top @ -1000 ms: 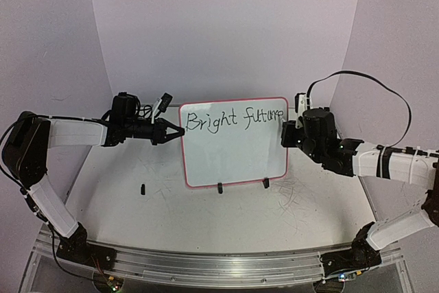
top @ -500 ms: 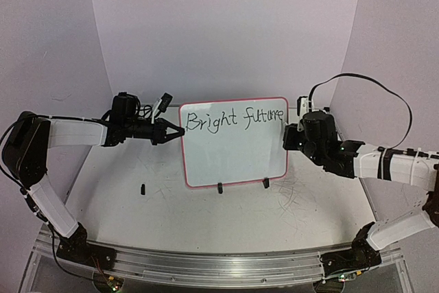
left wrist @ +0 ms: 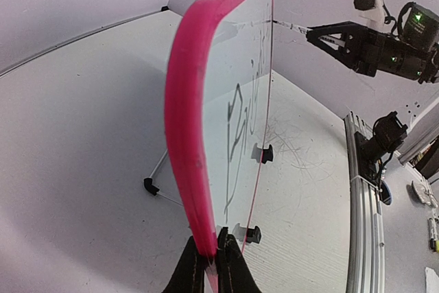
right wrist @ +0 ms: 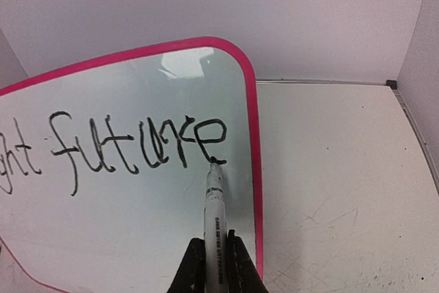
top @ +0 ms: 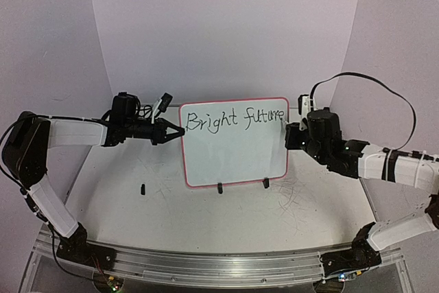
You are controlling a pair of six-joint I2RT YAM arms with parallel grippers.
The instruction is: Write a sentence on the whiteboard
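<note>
Two black handwritten words (top: pixel 234 119), "Bright future", run along the top of the small pink-framed rectangular whiteboard (top: pixel 233 159) at the centre of the overhead view.
The board stands upright on black clip feet (top: pixel 220 188) on the white table (top: pixel 171 204). At centre left, the left gripper (top: pixel 180 130) is pinched on the board's left pink edge. The right gripper (right wrist: pixel 215 248) is clamped on a white marker (right wrist: pixel 213 193) whose black tip meets the last "e".

- The whiteboard (top: pixel 233 159) has a smooth, glossy white face with a patch of glare.
- Its pink frame (left wrist: pixel 184 121) looks like smooth plastic.
- The table (top: pixel 206 217) is matt white, scuffed with grey scratches.
- The near rail (top: pixel 206 265) is brushed metal.
</note>
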